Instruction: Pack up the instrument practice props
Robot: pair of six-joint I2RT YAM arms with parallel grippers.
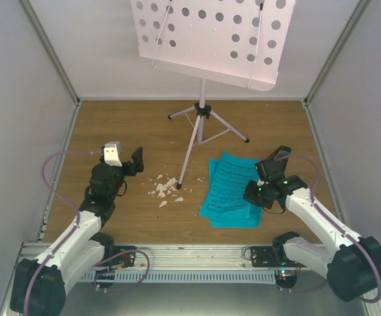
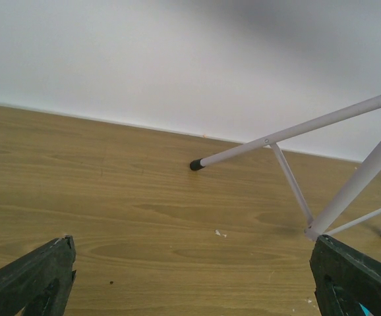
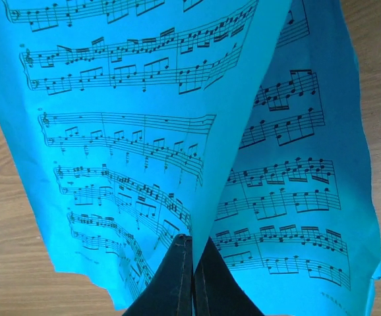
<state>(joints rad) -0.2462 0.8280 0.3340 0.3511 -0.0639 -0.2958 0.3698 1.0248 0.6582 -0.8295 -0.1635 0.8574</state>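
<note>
The pale pink perforated music stand (image 1: 213, 36) stands at the back on a thin white tripod (image 1: 200, 128); its legs show in the left wrist view (image 2: 289, 135). Bright blue music sheets (image 1: 229, 191) lie right of centre. My right gripper (image 1: 255, 193) is shut on the edge of one blue sheet (image 3: 131, 138), lifted over another sheet (image 3: 302, 197); the jaws are pressed together (image 3: 192, 247). My left gripper (image 1: 136, 160) is open and empty, left of the tripod, its fingers (image 2: 29, 280) wide apart above bare wood. The metronome is out of view.
Small white scraps (image 1: 166, 189) lie on the wooden floor (image 1: 131, 125) between the arms, near the tripod's front foot (image 1: 179, 186). White walls close in the back and both sides. A metal rail (image 1: 190, 253) runs along the near edge.
</note>
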